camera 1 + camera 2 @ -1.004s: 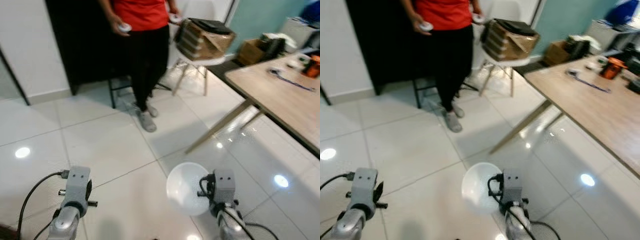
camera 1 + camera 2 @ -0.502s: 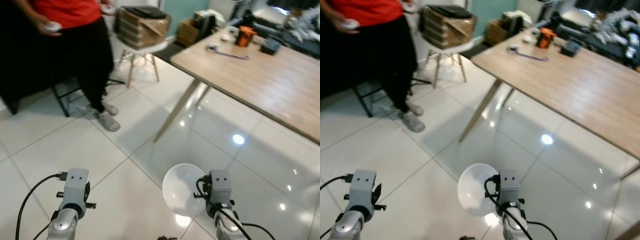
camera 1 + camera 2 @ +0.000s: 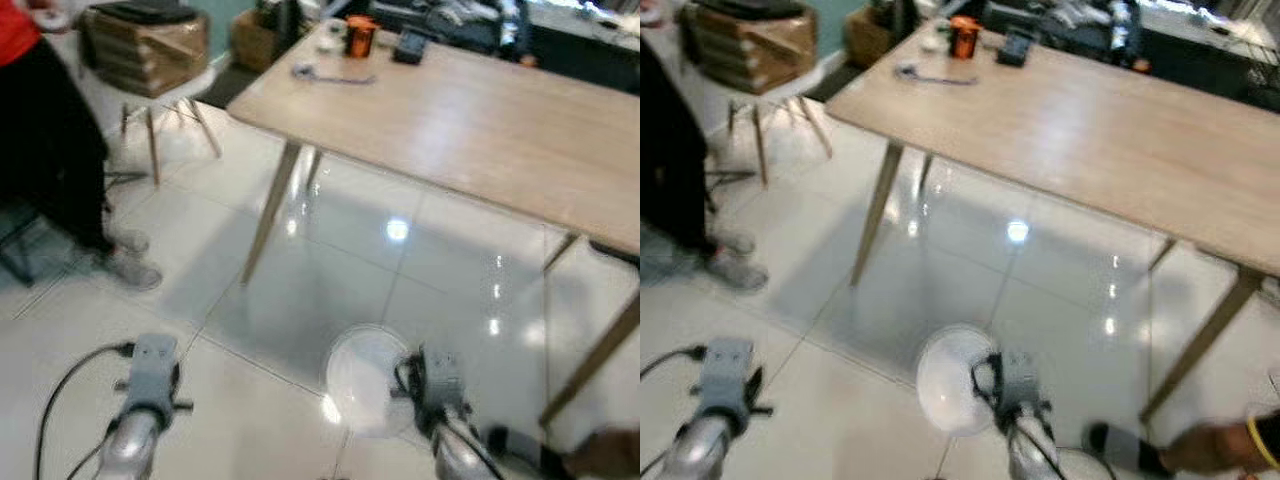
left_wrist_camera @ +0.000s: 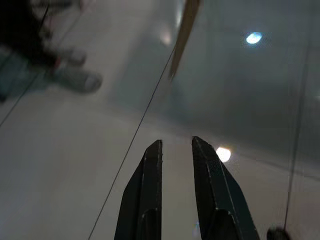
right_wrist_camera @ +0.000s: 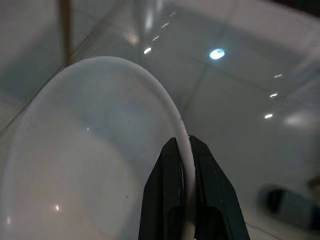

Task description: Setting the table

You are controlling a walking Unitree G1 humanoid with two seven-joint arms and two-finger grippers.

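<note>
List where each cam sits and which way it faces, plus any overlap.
Left eye, on the head, looks forward and down: table, tiled floor, both arms, right gripper holding a white bowl.
Right eye, beside it, faces the same way and shares that whole scene.
Left wrist looks along the left gripper, with a gap between its fingers, at the floor, a table leg and a shoe.
Right wrist looks along the right gripper's fingers pinching the bowl's rim; shares the bowl with the eyes.
</note>
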